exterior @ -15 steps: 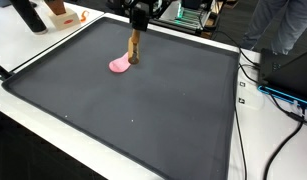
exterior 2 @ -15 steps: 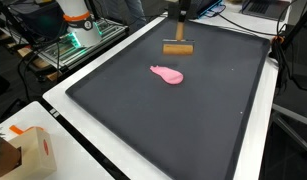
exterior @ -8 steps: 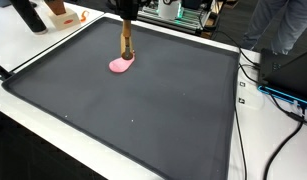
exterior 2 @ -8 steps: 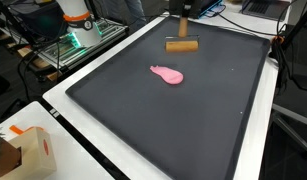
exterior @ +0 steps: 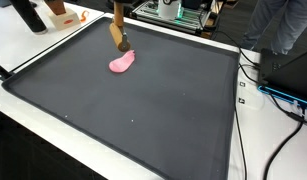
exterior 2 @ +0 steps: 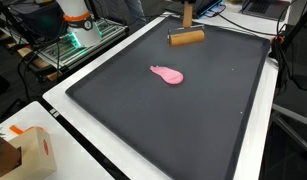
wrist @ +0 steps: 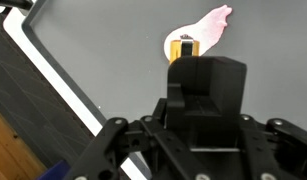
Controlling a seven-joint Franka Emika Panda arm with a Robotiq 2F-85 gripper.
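The tool [wrist: 189, 60] is closed on a wooden roller [exterior 2: 187, 37], holding it by the upper end of the handle so that the round head hangs crosswise below. In both exterior views only the roller shows, because the tool itself is cut off by the top edge. In the wrist view the tool's black body fills the lower half, and just past it a small patch of the roller [wrist: 184, 48] peeks out between the fingers. The roller [exterior: 118, 35] hangs clear of the dark mat [exterior: 163, 110], over the part near its far rim, with the head tilted slightly. A pink piece [exterior: 121, 62] lies flat on the mat. In an exterior view it seems to sit right under the roller head, but in another exterior view the pink piece [exterior 2: 167, 74] lies apart from the roller, nearer the middle of the mat [exterior 2: 183, 125]. The wrist view shows the pink piece [wrist: 208, 25] beyond the roller, not touching it. The mat has a raised black rim and lies on a white tabletop [exterior: 38, 50]. A cardboard box [exterior 2: 28, 150] stands on the tabletop [exterior 2: 61, 100] off one corner of the mat, and black cables [exterior: 278, 110] trail beside the mat's other side.
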